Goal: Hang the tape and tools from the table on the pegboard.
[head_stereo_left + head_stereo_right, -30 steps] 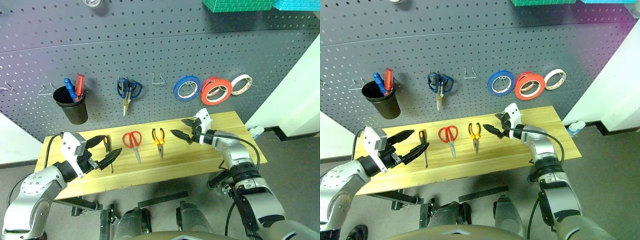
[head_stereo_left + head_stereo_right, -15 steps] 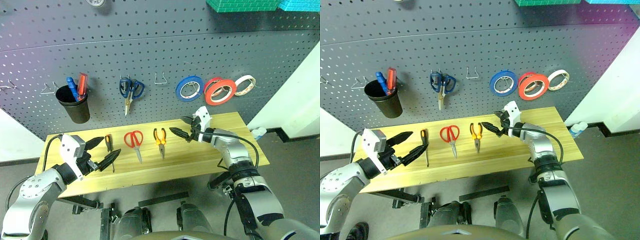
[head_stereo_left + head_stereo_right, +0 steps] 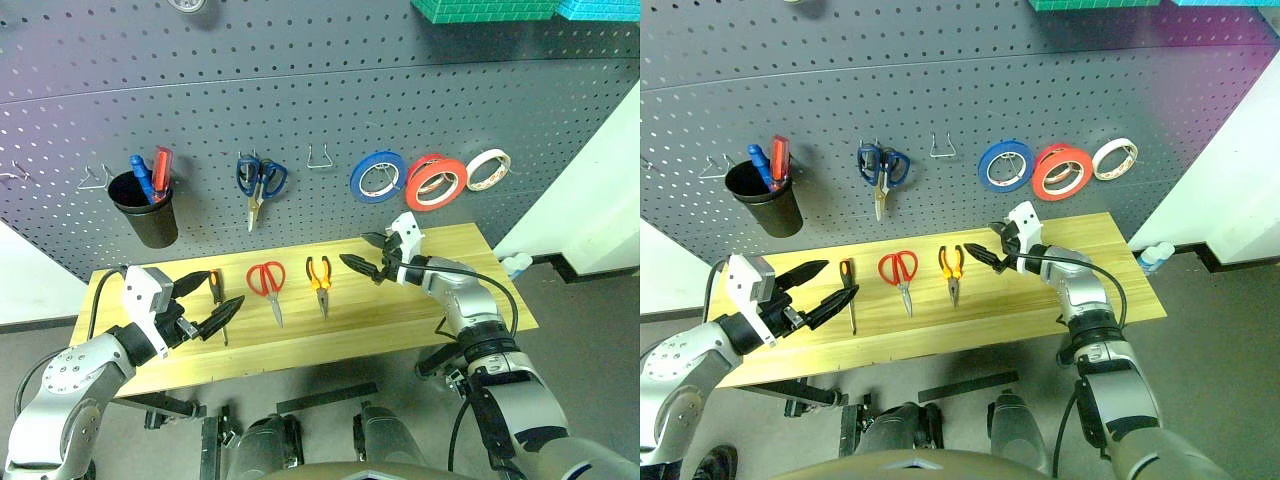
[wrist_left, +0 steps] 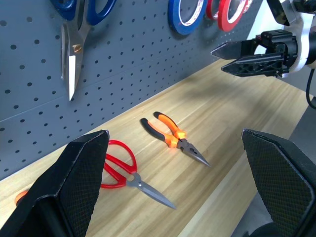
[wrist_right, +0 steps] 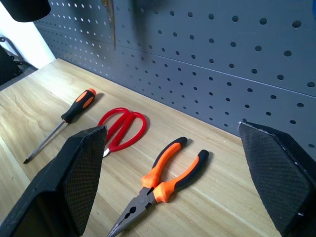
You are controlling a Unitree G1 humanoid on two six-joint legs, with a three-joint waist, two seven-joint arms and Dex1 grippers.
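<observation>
Pegboard (image 3: 300,90) is seen behind the surface (image 3: 420,310), dark grey, holes in a grid, wire hooks on it. The surface is light wood, set just in front of the board. Big red tape (image 3: 437,181) is already hung on the board, between a blue roll (image 3: 376,176) and a pale roll (image 3: 485,169), overlapping a thinner red roll behind it. A black cup (image 3: 145,208) is hung at the board's left with blue and red tools stood in it; blue-handled scissors (image 3: 260,182) are hung to its right, tips down, beside a bare wire hook (image 3: 320,157). Three tools are left flat on the surface in a row: screwdriver (image 3: 217,300) at left, red-handled scissors (image 3: 267,283) in the middle, pliers (image 3: 319,278) at right, each apart from the next. Left tool (image 3: 207,303) is held over the surface's left end beside the screwdriver, fingers spread, nothing gripped. Right tool (image 3: 367,254) is held just right of the pliers, fingers spread, empty.
</observation>
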